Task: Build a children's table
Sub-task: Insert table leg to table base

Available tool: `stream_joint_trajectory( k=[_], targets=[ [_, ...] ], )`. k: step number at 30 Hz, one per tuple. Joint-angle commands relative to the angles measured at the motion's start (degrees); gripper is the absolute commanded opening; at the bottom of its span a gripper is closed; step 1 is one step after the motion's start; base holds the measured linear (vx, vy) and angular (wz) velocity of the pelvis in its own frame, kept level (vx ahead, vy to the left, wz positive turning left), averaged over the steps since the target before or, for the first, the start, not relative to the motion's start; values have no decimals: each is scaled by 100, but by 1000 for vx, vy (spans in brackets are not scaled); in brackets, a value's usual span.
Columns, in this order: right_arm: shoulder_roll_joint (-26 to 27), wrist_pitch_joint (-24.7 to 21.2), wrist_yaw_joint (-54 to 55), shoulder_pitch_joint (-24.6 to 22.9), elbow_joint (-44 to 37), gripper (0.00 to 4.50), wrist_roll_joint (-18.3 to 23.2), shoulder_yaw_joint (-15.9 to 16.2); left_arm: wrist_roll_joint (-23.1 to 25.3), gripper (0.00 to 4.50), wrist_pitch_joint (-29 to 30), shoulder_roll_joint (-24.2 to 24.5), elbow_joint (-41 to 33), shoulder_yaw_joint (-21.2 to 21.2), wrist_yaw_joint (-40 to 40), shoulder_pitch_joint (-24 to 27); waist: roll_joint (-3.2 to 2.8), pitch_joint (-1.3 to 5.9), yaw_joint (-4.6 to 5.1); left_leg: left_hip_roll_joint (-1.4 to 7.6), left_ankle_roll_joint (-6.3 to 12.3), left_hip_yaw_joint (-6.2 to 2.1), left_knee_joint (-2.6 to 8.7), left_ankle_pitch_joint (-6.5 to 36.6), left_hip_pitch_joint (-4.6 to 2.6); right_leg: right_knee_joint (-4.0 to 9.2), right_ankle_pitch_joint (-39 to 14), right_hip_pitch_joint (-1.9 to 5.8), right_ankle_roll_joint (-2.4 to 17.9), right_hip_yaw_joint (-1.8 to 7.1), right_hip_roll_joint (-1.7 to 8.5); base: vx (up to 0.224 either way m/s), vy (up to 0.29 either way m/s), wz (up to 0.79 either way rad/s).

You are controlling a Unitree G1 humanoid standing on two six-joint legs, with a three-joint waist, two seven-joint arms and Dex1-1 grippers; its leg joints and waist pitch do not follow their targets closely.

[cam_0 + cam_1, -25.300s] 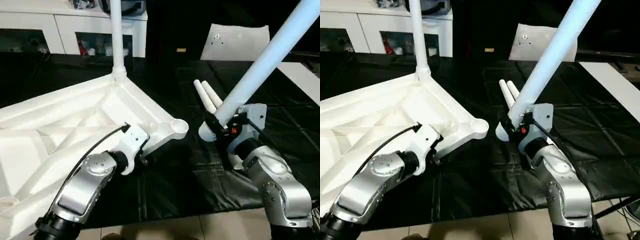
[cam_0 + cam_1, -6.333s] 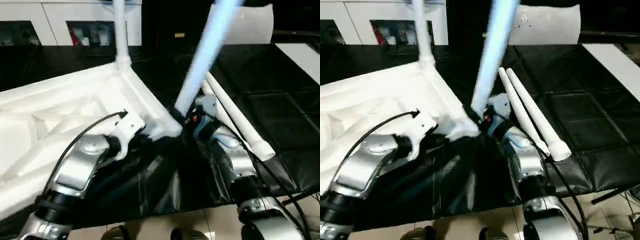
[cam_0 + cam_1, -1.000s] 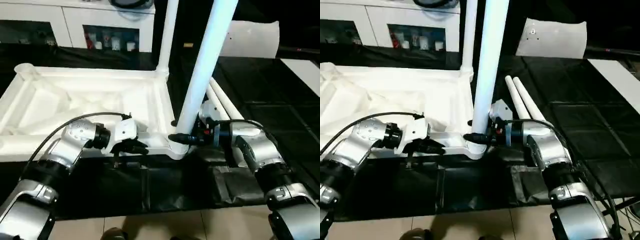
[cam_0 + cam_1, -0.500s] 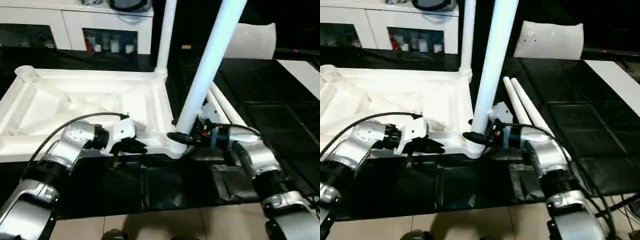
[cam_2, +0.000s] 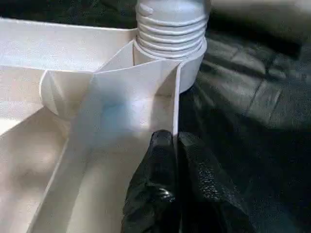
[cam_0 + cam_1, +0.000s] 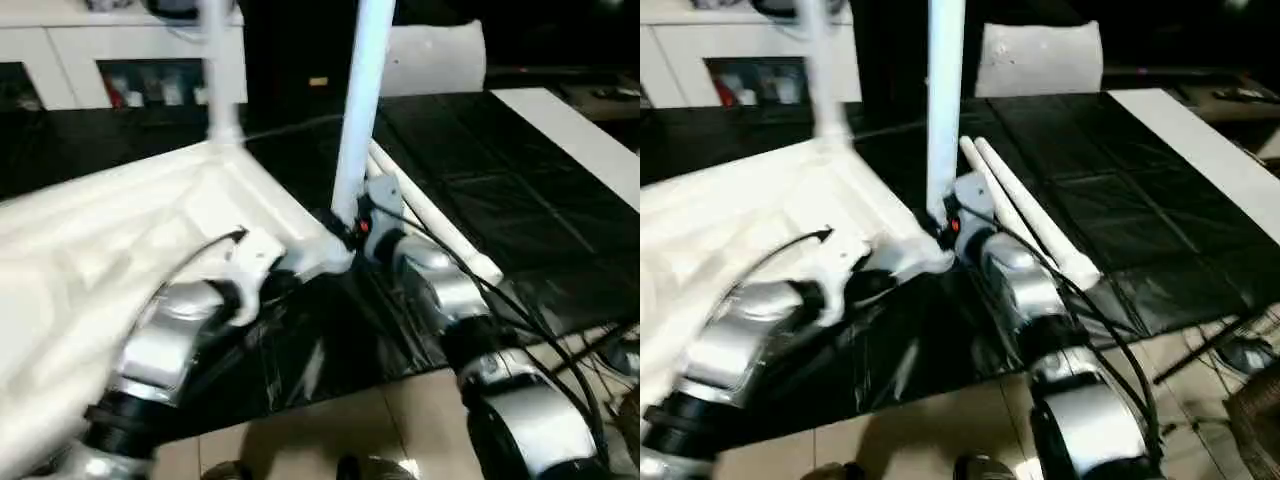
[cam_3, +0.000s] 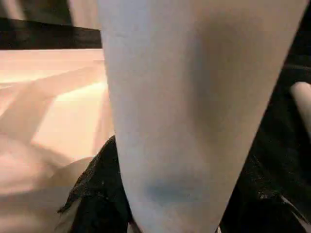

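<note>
Black padded surface (image 6: 520, 215) carries the work, with a white cabinet (image 6: 60, 60) behind it. Tabletop (image 6: 110, 240) lies underside up, ribs showing, tilted toward the robot's left. One leg (image 6: 218, 70) already stands in the far corner socket; a second leg (image 6: 362, 100) stands upright in the near corner socket (image 5: 171, 58), its threaded end visible at the collar. Two spare legs (image 6: 1025, 215) lie side by side on the surface, just beside the right arm. Left gripper (image 5: 176, 145): fingers together, pinched on the thin rim wall of the tabletop close to the socket. Right gripper (image 6: 352, 228): fingers clamped around the second leg low down, near the socket. Judgement: moulded plastic, light and stiff but smooth, likely slippery. The leg is best held low near the thread for turning; the tabletop is best held by a rib or rim.
</note>
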State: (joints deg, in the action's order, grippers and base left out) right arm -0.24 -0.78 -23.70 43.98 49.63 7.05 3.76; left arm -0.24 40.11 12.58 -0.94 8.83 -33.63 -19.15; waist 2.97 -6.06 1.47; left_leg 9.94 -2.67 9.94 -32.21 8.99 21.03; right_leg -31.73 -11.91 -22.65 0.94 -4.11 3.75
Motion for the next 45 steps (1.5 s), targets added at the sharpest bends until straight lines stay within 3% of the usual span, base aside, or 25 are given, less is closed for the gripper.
stream_joint_trajectory(
  k=[1, 2, 4, 5, 6, 7, 8, 10, 11, 12, 13, 14, 15, 16, 17, 18, 20, 21, 23, 24, 26, 29, 31, 38, 45],
  targets=[
    [163, -584, 36, -286, 648, 191, -137, 192, -295, 0, -55, -410, -553, 92, 171, -335, -63, 157, 60, 311, -399, -283, 518, 4426, -304, 573, -3584, -75, 309, 63, 399, 0, 0, 0],
    [164, -572, 38, -282, 655, 191, -154, 203, -296, 0, -43, -416, -566, 97, 185, -353, -52, 158, 56, 271, -328, -269, 454, 4310, -342, 652, -3794, -79, 220, 32, 435, 0, 0, 0],
    [186, -524, 70, -257, 729, 191, -213, 209, -228, 0, 74, -382, -592, 87, 238, -405, -97, 140, 41, 296, -273, -282, 507, 4189, -273, 666, -3669, 35, 170, -40, 455, 0, 0, 0],
    [187, -520, 74, -255, 737, 191, -216, 205, -204, 0, 77, -369, -583, 84, 246, -407, -102, 151, 55, 329, -287, -293, 556, 4237, -232, 607, -3490, 97, 182, -71, 454, 0, 0, 0],
    [203, -495, 84, -222, 828, 191, -223, 141, 13, 0, 127, -255, -471, 33, 349, -439, -134, 141, 11, 387, -417, -291, 681, 4460, -192, 467, -3060, 94, 345, 19, 445, 0, 0, 0],
    [204, -494, 80, -217, 839, 191, -221, 131, 37, 0, 130, -238, -448, 25, 365, -446, -116, 138, 9, 353, -436, -274, 630, 4488, -263, 526, -3177, 15, 372, 18, 461, 0, 0, 0],
    [203, -492, 77, -217, 840, 191, -221, 130, 41, 0, 129, -234, -442, 22, 369, -448, -104, 99, 34, 282, -403, -257, 495, 4474, -401, 738, -3630, -115, 284, -82, 489, 0, 0, 0],
    [194, -463, 22, -228, 838, 191, -221, 130, 70, 0, 118, -172, -376, -14, 425, -461, -164, 81, 52, 321, -364, -304, 562, 4501, -306, 703, -3641, 47, 152, -192, 471, 0, 0, 0],
    [199, -492, 7, -233, 842, 191, -190, 102, 88, 0, 98, -137, -348, -10, 433, -463, -208, 63, 43, 374, -414, -305, 691, 4730, -243, 588, -3357, 125, 174, -243, 388, 0, 0, 0],
    [192, -488, 4, -234, 873, 191, -190, 84, 128, 0, 105, -43, -325, 15, 461, -461, -223, 91, -155, 589, -509, -157, 1276, 5320, 238, -577, -1469, 533, 426, -102, 183, -58, -18, 0],
    [188, -472, -5, -236, 888, 191, -185, 71, 128, 0, 95, -18, -307, 7, 465, -461, -242, 93, -339, 586, -453, 22, 1391, 5321, 233, -758, -1296, 463, 402, -19, 134, -4, -98, 17],
    [185, -449, -13, -235, 903, 247, -186, 63, 122, 0, 92, -2, -294, -4, 471, -462, 147, 145, -169, 277, -291, 149, 703, 4324, -301, 69, -3016, -152, 309, 277, 308, -4, -98, 17],
    [186, -401, -24, -230, 925, 247, -209, 46, 119, 0, 74, 39, -281, -12, 466, -466, 129, 73, -308, 28, -68, 9, -467, 2525, -813, 1069, -5714, -721, 74, 469, 987, 70, -133, 19],
    [187, -383, -27, -227, 934, 247, -219, 39, 119, 0, 69, 55, -278, -14, 464, -468, 151, 36, -267, 45, 90, -158, -436, 1682, -448, 1001, -5914, -318, 100, 598, 1163, 79, -37, -36],
    [191, -382, -38, -221, 949, 268, -222, 20, 123, 0, 60, 69, -267, -23, 466, -476, 159, 50, -267, 77, 81, -280, -292, 1167, -93, 777, -5748, 90, 116, 495, 1164, 79, -37, -36],
    [195, -389, -56, -214, 965, 277, -217, 0, 123, 0, 47, 98, -249, -43, 463, -488, -69, 188, -320, 329, -248, -359, 335, 1559, 9, 360, -3504, 235, 343, 126, 601, 86, 44, -47],
    [194, -382, -64, -207, 972, 299, -220, -2, 130, 0, 21, 133, -230, -42, 452, -495, -143, 177, -186, 390, -356, -364, 446, 2662, -95, 208, -2053, 149, 780, 112, 445, 0, 0, 0],
    [194, -381, -65, -206, 973, 299, -220, -2, 133, 0, 14, 141, -226, -41, 449, -496, -141, 143, -152, 366, -371, -339, 466, 3130, -151, 254, -2086, 112, 886, 122, 459, 0, 0, 0],
    [193, -376, -68, -202, 977, 312, -223, -5, 130, 0, -8, 170, -211, -27, 448, -500, -111, 129, -127, 325, -354, -322, 434, 3366, -203, 327, -2466, 78, 847, 120, 485, 0, 0, 0],
    [181, -339, -68, -184, 966, 328, -221, -25, 148, 0, -97, 272, -147, -7, 422, -505, -95, 131, -123, 302, -294, -324, 417, 3298, -190, 388, -2869, 98, 723, 131, 535, 0, 0, 0],
    [177, -331, -74, -176, 965, 352, -219, -38, 146, 0, -126, 304, -122, -9, 412, -504, -106, 154, -106, 326, -262, -346, 456, 3088, -100, 367, -2764, 191, 688, 120, 555, 0, 0, 0],
    [101, -271, -238, -243, 807, 372, -182, -71, 178, 0, -271, 432, 41, -38, 366, -520, -96, 152, -129, 314, -207, -289, 444, 2921, -159, 396, -2573, 124, 764, 165, 549, 0, 0, 0],
    [0, -282, -415, -359, 617, 385, -138, -87, 188, 0, -393, 540, 193, -72, 317, -544, -86, 159, -140, 323, -167, -280, 450, 2630, -108, 355, -2375, 176, 854, 181, 558, 0, 0, 0],
    [-306, -299, -785, -698, 93, 446, -71, -90, 181, 0, -709, 782, 485, -69, 165, -593, -59, 215, -183, 322, 5, -199, 407, 2019, -113, 328, -2207, 176, 965, 224, 541, 0, 0, 0],
    [-775, -424, -1155, -1187, -1003, 448, 35, -144, 146, 0, -1009, 1016, 807, -30, -71, -658, -33, 334, -244, 329, 212, -118, 329, 1237, -74, 228, -1561, 196, 1136, 224, 492, 36, -20, 2]
  ],
)
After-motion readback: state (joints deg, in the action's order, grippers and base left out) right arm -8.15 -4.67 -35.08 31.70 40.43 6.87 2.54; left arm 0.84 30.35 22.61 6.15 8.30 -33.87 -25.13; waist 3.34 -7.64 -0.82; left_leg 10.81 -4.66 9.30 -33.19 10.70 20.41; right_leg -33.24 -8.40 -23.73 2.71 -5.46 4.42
